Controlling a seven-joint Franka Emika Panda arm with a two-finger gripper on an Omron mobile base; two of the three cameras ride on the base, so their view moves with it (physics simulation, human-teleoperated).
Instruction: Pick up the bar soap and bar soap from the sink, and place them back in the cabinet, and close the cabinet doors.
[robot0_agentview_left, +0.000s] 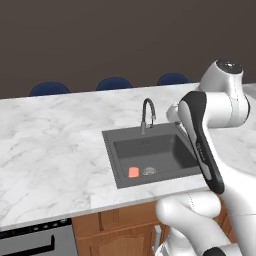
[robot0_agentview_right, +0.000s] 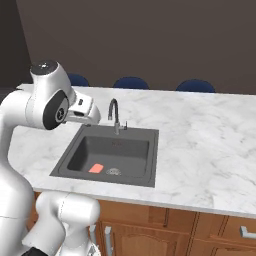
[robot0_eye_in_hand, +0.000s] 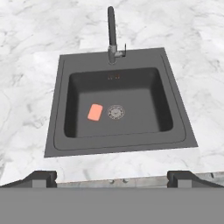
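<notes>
1. Gripper (robot0_eye_in_hand: 112, 178): in the hand view the two dark fingertips (robot0_eye_in_hand: 37, 178) stand far apart at the bottom corners with nothing between them; the fingers are released and grasp nothing
2. The gripper sits above the near edge of the marble counter (robot0_eye_in_hand: 26, 109), looking down into the basin; it touches neither the sink nor the soap
3. Below the counter front, wooden cabinet fronts (robot0_agentview_right: 165, 230) run along the near side, and a dark appliance with a black bar handle (robot0_agentview_left: 30, 242) stands at the lower left of the left base view
4. Sink (robot0_eye_in_hand: 59, 109): a dark grey rectangular basin recessed in the counter (robot0_agentview_left: 50, 145), also seen in the right base view (robot0_agentview_right: 150, 150)
5. Bar soap (robot0_eye_in_hand: 95, 112): one salmon-pink bar lies flat on the sink floor, towards the near left part of the basin, just beside the round grey drain strainer (robot0_eye_in_hand: 116, 112) and apart from it; it is confirmed in the left base view (robot0_agentview_left: 133, 172) and the right base view (robot0_agentview_right: 96, 168). Only one bar can be made out in the basin
6. Faucet (robot0_eye_in_hand: 112, 30): dark, arched, upright at the middle of the far rim of the sink (robot0_agentview_left: 147, 115)
7. Beyond the far counter edge, three blue chair backs (robot0_agentview_right: 131, 82) stand before a dark wall
</notes>
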